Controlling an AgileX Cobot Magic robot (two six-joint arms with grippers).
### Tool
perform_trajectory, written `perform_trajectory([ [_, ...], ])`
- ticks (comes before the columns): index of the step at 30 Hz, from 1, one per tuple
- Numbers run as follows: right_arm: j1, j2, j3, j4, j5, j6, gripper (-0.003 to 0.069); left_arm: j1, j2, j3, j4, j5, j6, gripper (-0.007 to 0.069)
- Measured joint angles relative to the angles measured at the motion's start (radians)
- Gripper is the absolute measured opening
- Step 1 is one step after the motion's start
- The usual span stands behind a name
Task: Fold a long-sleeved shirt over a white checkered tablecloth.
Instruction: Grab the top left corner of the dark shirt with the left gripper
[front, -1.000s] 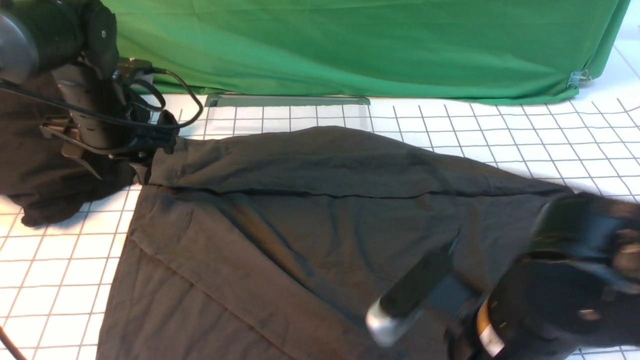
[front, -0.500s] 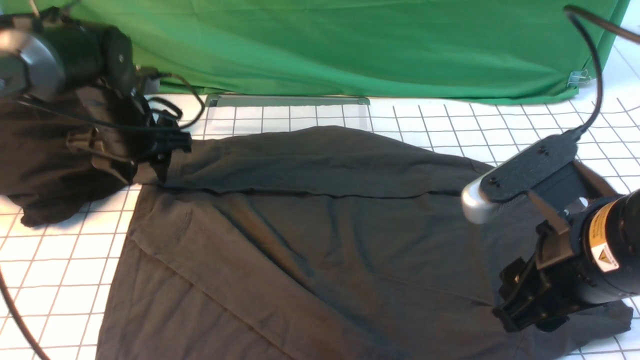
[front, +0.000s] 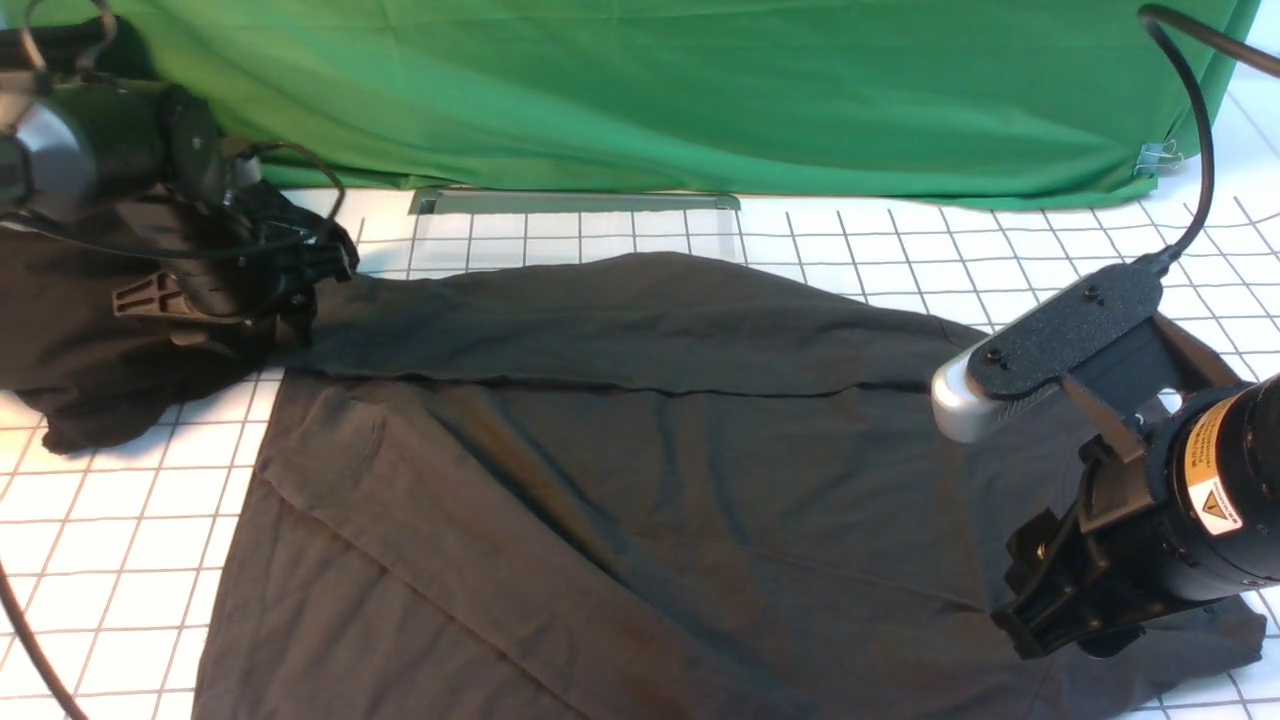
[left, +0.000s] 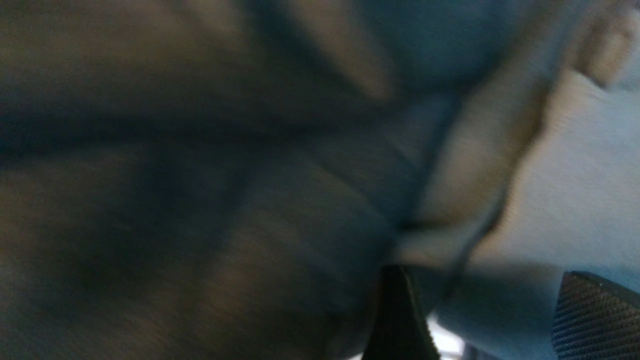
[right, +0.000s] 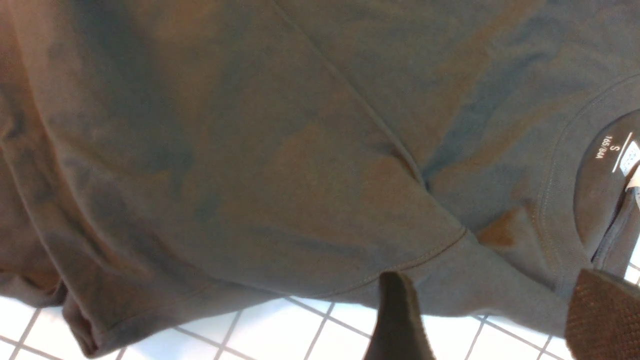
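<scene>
Front view shows the shirt (front: 640, 480) spread flat on the checkered tablecloth (front: 120, 520), left gripper (front: 305, 285) at its sleeve end and right gripper (front: 1040, 625) at its shoulder edge, both with jaws apart; closing too deep risks pinching the checkered tablecloth and dragging it along.

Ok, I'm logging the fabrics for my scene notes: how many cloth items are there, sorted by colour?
Dark: 2 (long-sleeved shirt, garment heap)
Green: 1 (green cloth)
White checkered: 1 (tablecloth)
Total: 4
</scene>
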Motion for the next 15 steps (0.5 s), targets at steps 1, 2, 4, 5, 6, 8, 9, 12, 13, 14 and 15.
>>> perform_trajectory([
  [1, 0.0, 0.0, 0.0, 0.0, 0.0, 0.0, 0.0426, 0.006, 0.005, 0.0, -0.017, -0.006, 0.009, 0.0393],
  [2, 0.0, 0.0, 0.0, 0.0, 0.0, 0.0, 0.0426, 0.007, 0.011, -0.002, -0.03, -0.013, 0.024, 0.0393],
  [4, 0.0, 0.0, 0.0, 0.0, 0.0, 0.0, 0.0426, 0.007, 0.018, -0.002, -0.052, -0.017, 0.045, 0.0393],
  [5, 0.0, 0.0, 0.0, 0.0, 0.0, 0.0, 0.0426, 0.007, 0.023, -0.002, -0.079, -0.019, 0.072, 0.0392],
  [6, 0.0, 0.0, 0.0, 0.0, 0.0, 0.0, 0.0426, 0.007, 0.029, -0.003, -0.099, -0.019, 0.095, 0.0389],
  [8, 0.0, 0.0, 0.0, 0.0, 0.0, 0.0, 0.0426, 0.007, 0.03, -0.004, -0.119, -0.022, 0.124, 0.0376],
  [9, 0.0, 0.0, 0.0, 0.0, 0.0, 0.0, 0.0426, 0.007, 0.031, -0.005, -0.121, -0.022, 0.134, 0.0351],
  [12, 0.0, 0.0, 0.0, 0.0, 0.0, 0.0, 0.0426, 0.006, 0.031, -0.005, -0.122, -0.019, 0.137, 0.0277],
  [13, 0.0, 0.0, 0.0, 0.0, 0.0, 0.0, 0.0426, 0.006, 0.031, -0.005, -0.126, -0.018, 0.139, 0.023],
  [14, 0.0, 0.0, 0.0, 0.0, 0.0, 0.0, 0.0426, 0.005, 0.026, -0.005, -0.128, -0.012, 0.148, 0.0157],
  [15, 0.0, 0.0, 0.0, 0.0, 0.0, 0.0, 0.0426, 0.006, 0.017, -0.005, -0.128, -0.003, 0.163, 0.0103],
])
